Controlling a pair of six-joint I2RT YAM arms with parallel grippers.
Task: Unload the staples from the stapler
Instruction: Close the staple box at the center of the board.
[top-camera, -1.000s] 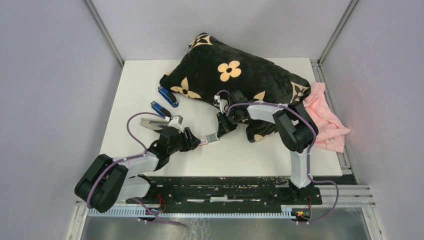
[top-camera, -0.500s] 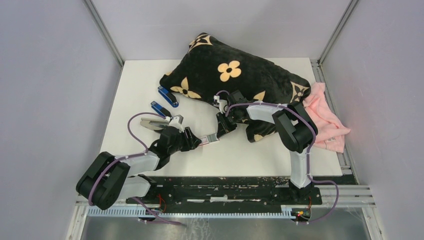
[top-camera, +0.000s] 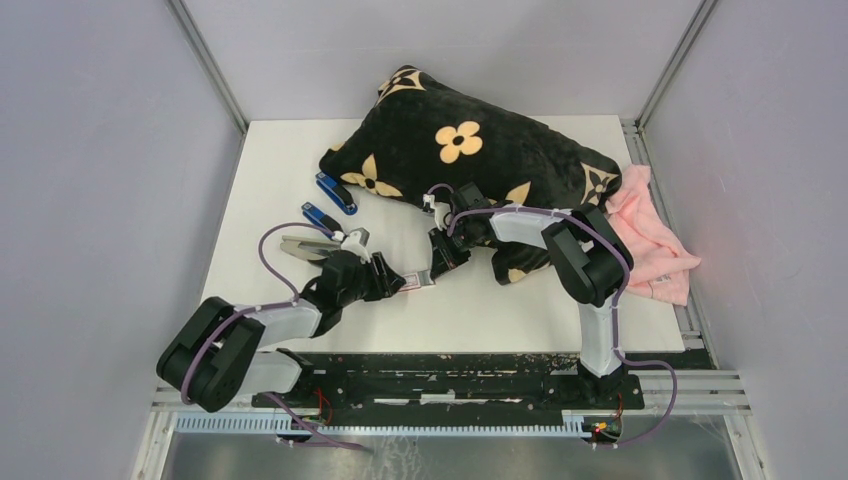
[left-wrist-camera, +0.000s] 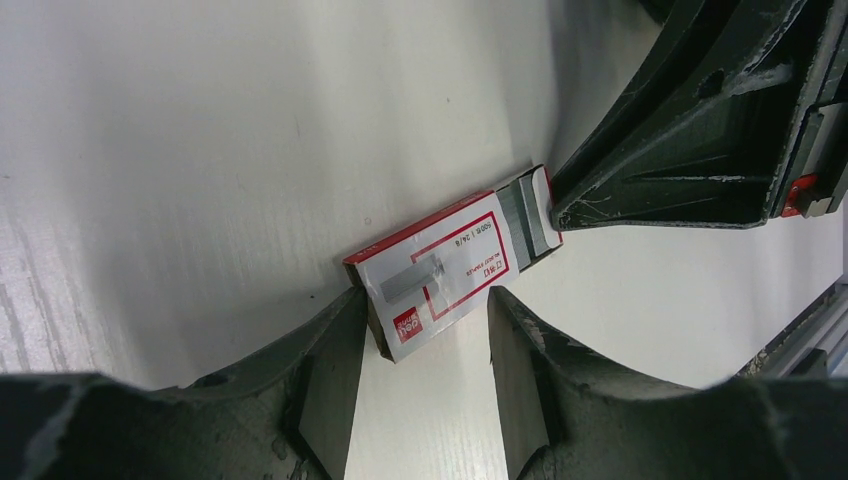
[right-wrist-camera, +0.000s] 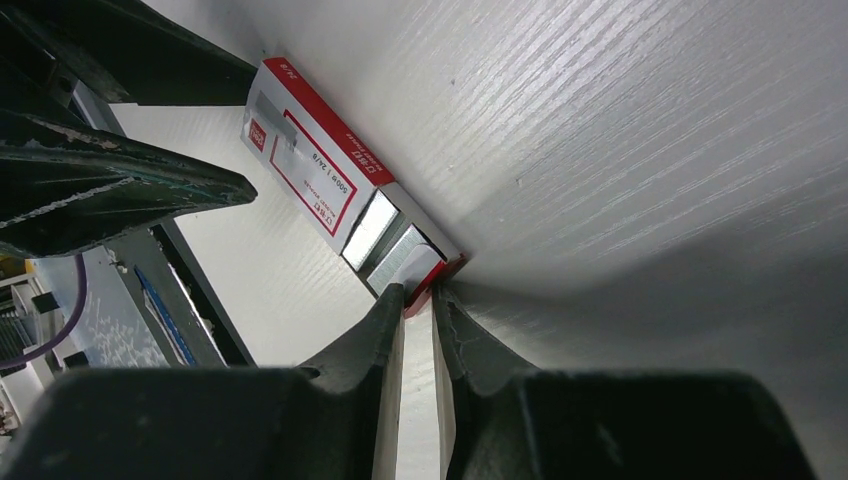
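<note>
Silvery staples (right-wrist-camera: 368, 230) are seen in strips in the inner tray (right-wrist-camera: 420, 265), which stands partway out of a white-and-red box (left-wrist-camera: 440, 268). The box is laid flat on the table (top-camera: 300, 150), its long axis set between the two grippers. The strips are laid along that axis, the open end turned toward the right gripper (right-wrist-camera: 418, 300). Its fingers, nearly together, are pinched on the tray's end flap. The left gripper (left-wrist-camera: 422, 330) is part open, one finger against the box's closed end. A blue stapler (top-camera: 336, 193) is noted by the black pillow (top-camera: 460, 150).
</note>
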